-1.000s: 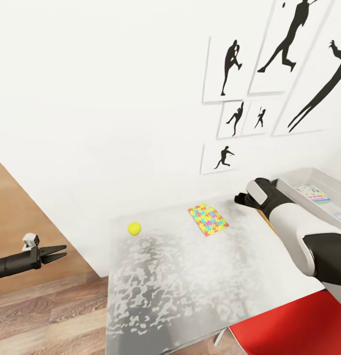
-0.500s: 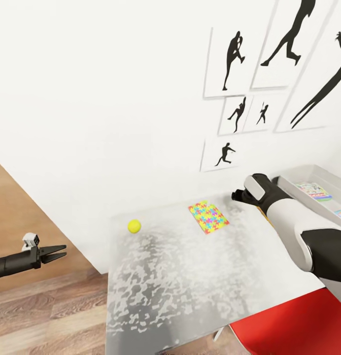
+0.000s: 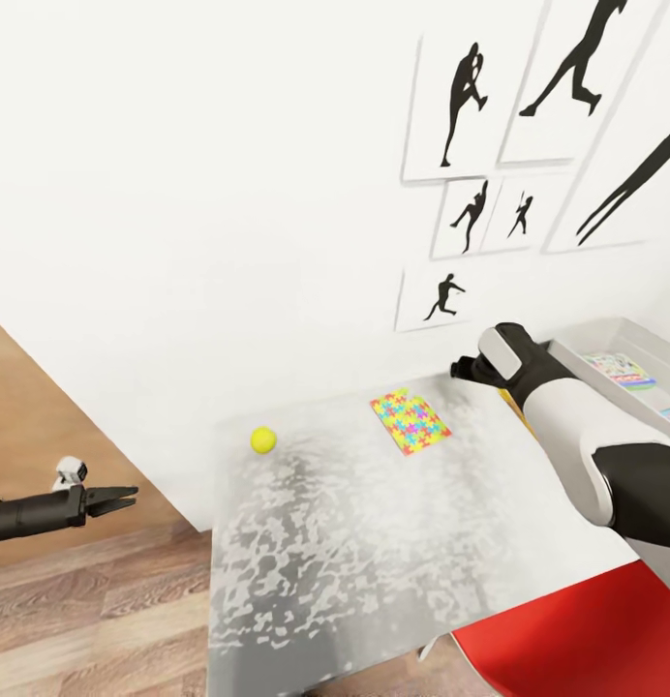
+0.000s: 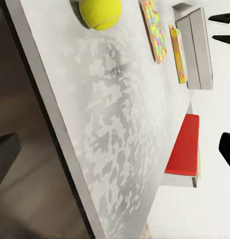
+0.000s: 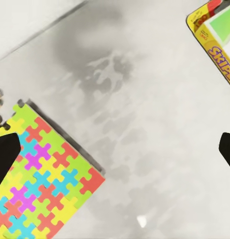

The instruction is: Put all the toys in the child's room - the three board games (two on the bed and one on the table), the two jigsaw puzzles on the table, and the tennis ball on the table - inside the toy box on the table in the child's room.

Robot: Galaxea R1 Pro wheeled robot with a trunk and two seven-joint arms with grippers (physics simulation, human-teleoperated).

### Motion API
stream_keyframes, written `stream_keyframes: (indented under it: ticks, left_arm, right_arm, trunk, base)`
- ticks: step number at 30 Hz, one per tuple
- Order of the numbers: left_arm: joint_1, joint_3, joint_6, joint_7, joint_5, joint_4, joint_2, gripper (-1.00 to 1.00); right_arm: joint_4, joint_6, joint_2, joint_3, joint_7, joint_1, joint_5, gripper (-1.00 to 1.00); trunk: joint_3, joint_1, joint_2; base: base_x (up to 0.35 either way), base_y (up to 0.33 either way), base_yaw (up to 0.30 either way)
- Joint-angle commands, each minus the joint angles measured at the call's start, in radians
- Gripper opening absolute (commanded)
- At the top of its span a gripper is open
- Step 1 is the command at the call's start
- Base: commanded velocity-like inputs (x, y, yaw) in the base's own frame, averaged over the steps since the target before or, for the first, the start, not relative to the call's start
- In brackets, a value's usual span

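Bystanders in the room: wall art, a red seat, plank flooring

Six black baseball-player silhouette pictures (image 3: 471, 102) hang in a cluster on the white wall (image 3: 228, 194) at about one to two o'clock in the head view, the three small ones below the larger ones, the lowest (image 3: 440, 297) just above the far edge of the surface. A red seat (image 3: 577, 639) sits at five o'clock, tucked partly under the surface's near corner. Wood-plank floor (image 3: 93, 610) spreads at eight o'clock, with a plain brown panel (image 3: 25, 407) behind it at nine.
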Motion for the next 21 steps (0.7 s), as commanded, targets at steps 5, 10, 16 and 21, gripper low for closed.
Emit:
stream_keyframes:
  ticks: [5,10,16,21]
  left_arm:
    - [-0.001,-0.059,0.012,-0.004,0.004,-0.019,0.001,1.0]
    - [-0.001,-0.072,0.013,-0.004,0.004,-0.023,0.002,1.0]
    - [-0.001,-0.074,0.013,-0.004,0.004,-0.024,0.012,1.0]
    - [-0.001,-0.074,0.013,-0.004,0.004,-0.022,0.016,1.0]
  right_arm:
    - [-0.01,0.012,0.005,0.007,-0.008,-0.006,-0.01,1.0]
    - [-0.012,0.016,0.021,0.007,-0.011,-0.012,-0.009,1.0]
    - [-0.013,0.019,0.032,0.008,-0.014,-0.032,-0.009,1.0]
    - [-0.013,0.024,0.033,0.009,-0.015,-0.041,-0.009,1.0]
  trunk:
    - [-0.009,0.001,-0.002]
    - [-0.016,0.001,-0.002]
    - [-0.024,0.001,-0.002]
    - [-0.031,0.001,-0.002]
  base:
    - [0.0,0.0,0.0]
    - [0.0,0.0,0.0]
    - [0.0,0.0,0.0]
    - [0.0,0.0,0.0]
